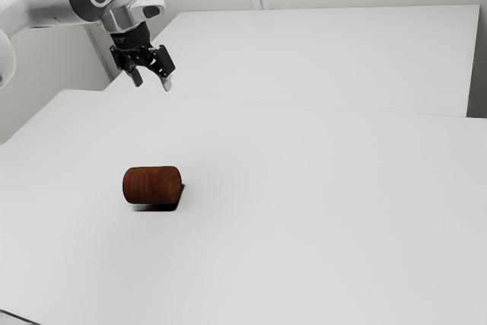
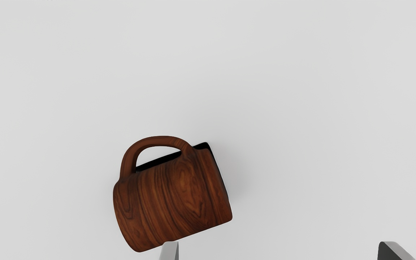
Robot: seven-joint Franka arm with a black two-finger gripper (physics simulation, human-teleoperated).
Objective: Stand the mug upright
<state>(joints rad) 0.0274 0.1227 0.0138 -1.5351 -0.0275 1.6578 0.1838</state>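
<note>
My gripper [image 1: 152, 83] hangs open high above the table, toward the exterior view's upper left, with nothing between its fingers. The brown wooden mug [image 1: 152, 186] lies on its side on the white table, below the gripper and apart from it. In the wrist view, the mug [image 2: 173, 202] has its handle [image 2: 154, 141] pointing away from the fingertips. The gripper [image 2: 278, 249] shows its two fingertips wide apart, one of them overlapping the edge of the mug's body in the picture. The mug's inside is hidden.
The white tabletop [image 1: 319, 211] stretches around the mug on all sides. Behind it, a second white surface [image 1: 319, 58] reaches toward the pale wall. A thin dark edge [image 1: 19, 317] crosses the exterior view's lower left corner.
</note>
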